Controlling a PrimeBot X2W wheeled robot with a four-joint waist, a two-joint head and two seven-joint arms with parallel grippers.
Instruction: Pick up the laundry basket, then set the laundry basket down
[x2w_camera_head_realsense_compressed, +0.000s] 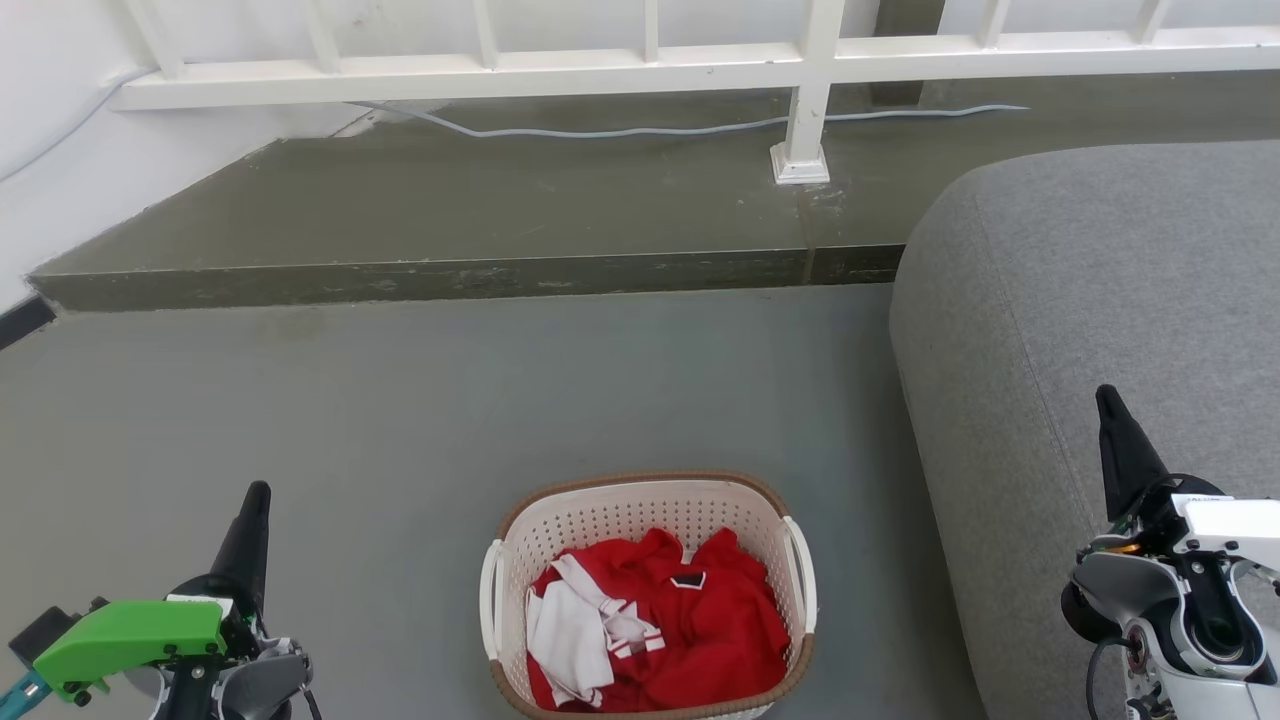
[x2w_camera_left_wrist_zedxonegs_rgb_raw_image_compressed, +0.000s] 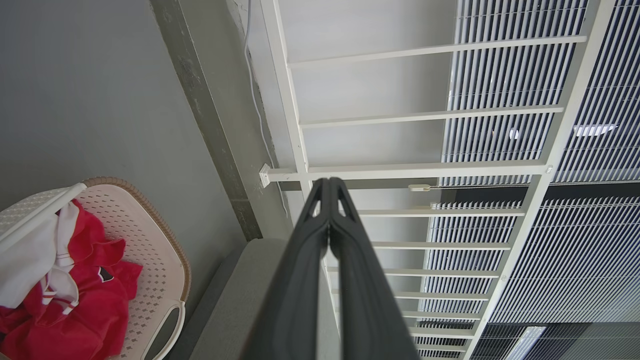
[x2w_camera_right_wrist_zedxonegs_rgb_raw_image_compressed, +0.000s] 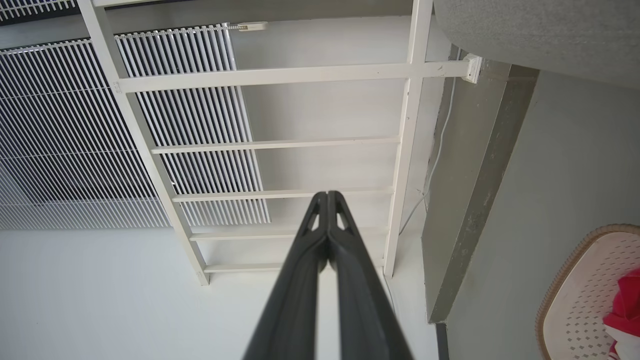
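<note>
Head view: the laundry basket (x2w_camera_head_realsense_compressed: 640, 515) is seen standing upright on the floor (x2w_camera_head_realsense_compressed: 400, 400) at the lower centre, with red and white garments (x2w_camera_head_realsense_compressed: 700, 620) heaped inside. The left pincer (x2w_camera_head_realsense_compressed: 256, 495) at lower left and the right pincer (x2w_camera_head_realsense_compressed: 1108, 400) at lower right are each pressed together, empty and well apart from it. A basket awaiting its lift and one already set down are both fitted by this. Its white side handles (x2w_camera_head_realsense_compressed: 803, 570) are left unobstructed. A grey sofa (x2w_camera_head_realsense_compressed: 1100, 300) is found near its right side. Open floor is offered at left and up to the step (x2w_camera_head_realsense_compressed: 450, 270).

two dark fingers (x2w_camera_left_wrist_zedxonegs_rgb_raw_image_compressed: 350, 280) pressed together before a white railing (x2w_camera_left_wrist_zedxonegs_rgb_raw_image_compressed: 425, 170); laundry basket (x2w_camera_left_wrist_zedxonegs_rgb_raw_image_compressed: 160, 260) holding red clothing (x2w_camera_left_wrist_zedxonegs_rgb_raw_image_compressed: 90, 300) at lower left.
</note>
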